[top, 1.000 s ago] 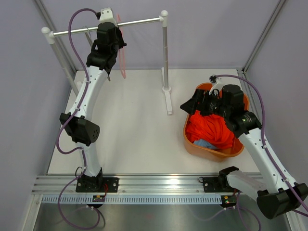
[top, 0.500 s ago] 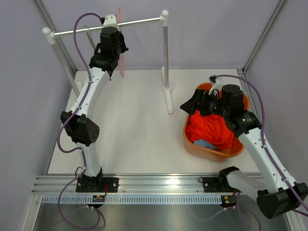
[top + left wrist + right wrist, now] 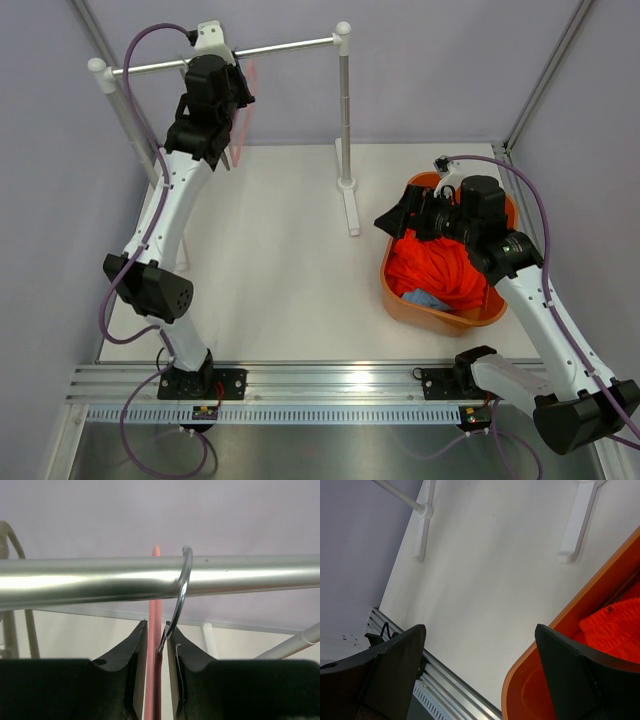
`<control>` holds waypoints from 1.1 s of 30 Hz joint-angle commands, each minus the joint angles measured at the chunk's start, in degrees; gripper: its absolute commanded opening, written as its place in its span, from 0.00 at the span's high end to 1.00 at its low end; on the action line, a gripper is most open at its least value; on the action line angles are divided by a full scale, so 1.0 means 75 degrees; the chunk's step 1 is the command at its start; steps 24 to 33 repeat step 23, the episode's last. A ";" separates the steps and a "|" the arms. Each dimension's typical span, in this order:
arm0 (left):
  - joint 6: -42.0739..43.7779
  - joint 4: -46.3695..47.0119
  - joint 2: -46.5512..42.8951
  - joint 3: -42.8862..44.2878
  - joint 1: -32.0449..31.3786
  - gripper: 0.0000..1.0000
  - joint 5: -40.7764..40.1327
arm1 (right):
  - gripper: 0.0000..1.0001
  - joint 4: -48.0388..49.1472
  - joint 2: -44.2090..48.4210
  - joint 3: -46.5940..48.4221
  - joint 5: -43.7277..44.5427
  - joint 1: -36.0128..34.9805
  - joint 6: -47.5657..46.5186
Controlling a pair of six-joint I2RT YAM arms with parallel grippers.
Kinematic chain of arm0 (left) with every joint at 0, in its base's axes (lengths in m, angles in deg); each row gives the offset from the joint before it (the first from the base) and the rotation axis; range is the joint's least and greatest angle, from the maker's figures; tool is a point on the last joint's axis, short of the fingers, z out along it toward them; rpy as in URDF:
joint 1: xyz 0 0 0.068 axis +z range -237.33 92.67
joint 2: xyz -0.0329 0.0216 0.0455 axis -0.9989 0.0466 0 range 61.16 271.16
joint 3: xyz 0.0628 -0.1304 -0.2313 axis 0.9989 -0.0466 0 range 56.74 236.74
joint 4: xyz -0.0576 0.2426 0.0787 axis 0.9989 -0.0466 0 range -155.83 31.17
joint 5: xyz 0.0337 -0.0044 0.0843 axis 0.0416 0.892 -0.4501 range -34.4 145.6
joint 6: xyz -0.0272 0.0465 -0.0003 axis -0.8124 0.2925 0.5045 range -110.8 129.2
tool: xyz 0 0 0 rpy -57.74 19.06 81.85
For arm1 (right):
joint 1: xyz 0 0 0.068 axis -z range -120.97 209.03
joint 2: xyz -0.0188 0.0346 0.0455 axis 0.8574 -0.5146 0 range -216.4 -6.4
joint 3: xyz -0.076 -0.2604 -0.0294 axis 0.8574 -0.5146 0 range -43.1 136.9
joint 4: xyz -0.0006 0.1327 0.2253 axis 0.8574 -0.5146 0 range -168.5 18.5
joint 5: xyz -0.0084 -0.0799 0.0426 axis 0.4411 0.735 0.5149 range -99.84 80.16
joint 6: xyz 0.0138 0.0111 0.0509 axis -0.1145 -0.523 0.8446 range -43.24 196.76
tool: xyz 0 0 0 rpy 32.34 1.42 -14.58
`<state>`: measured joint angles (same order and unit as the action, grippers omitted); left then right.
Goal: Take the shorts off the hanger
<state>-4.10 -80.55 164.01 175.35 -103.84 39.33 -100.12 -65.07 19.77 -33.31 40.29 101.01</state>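
The orange shorts [image 3: 437,268] and the light blue shorts [image 3: 424,298] lie limp in an orange basin [image 3: 392,291] at the right. The orange shorts also show in the right wrist view [image 3: 615,625]. A bare pink hanger [image 3: 243,115] hangs by its metal hook [image 3: 182,582] on the silver rail [image 3: 280,46]. My left gripper [image 3: 231,72] is up at the rail, opening around the hanger's pink neck [image 3: 152,680] just under the hook. My right gripper [image 3: 405,216] hovers over the basin's left rim, open and empty [image 3: 480,630].
The rack stands on white posts, one at the back left [image 3: 125,115] and one near the middle [image 3: 345,110], with a white foot [image 3: 351,210] on the table. Grey walls close the back and sides. An aluminium rail [image 3: 330,380] runs along the near edge.
My left gripper has slid left along the rail with the pink hanger, after first shifting slightly right. The right arm and the basin have not moved.
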 commanded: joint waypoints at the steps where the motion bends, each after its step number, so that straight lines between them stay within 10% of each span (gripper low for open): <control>1: 0.0133 0.0493 -0.0716 -0.0204 0.0057 0.74 0.0002 | 0.01 -0.0051 0.0124 0.0102 0.0046 0.0003 -0.0081; 33: 0.0285 -0.0911 -0.4206 -0.1867 -0.0352 0.61 0.0750 | 0.01 -0.0227 0.1984 -0.0097 0.0384 0.0003 0.0187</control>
